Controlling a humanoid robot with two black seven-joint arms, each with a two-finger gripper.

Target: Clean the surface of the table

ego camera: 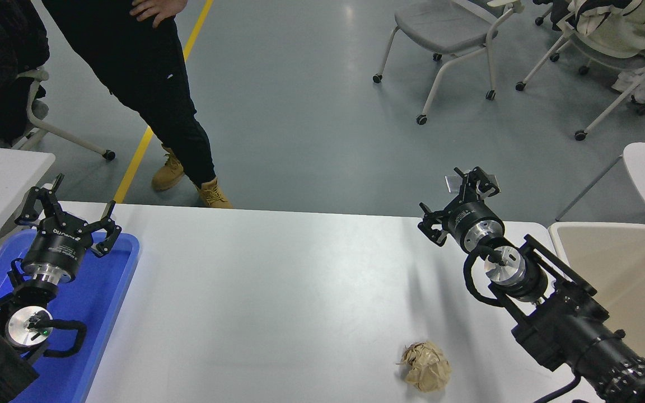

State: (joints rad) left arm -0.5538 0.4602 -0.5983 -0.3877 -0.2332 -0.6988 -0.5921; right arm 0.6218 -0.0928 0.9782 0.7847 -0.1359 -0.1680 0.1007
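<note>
The white table surface (277, 291) fills the lower middle of the head view. A crumpled ball of brown paper (426, 366) lies on it near the front edge, right of centre. My right gripper (452, 197) is open and empty, held high over the table's far right part, well beyond the paper ball. My left gripper (68, 210) is open and empty, parked over the blue tray at the lower left.
A blue tray (96, 302) lies at the table's left end. A beige plastic bin (630, 263) stands at the right end. A person in black trousers (154, 95) stands beyond the far left edge. Wheeled chairs (445, 33) stand on the floor behind.
</note>
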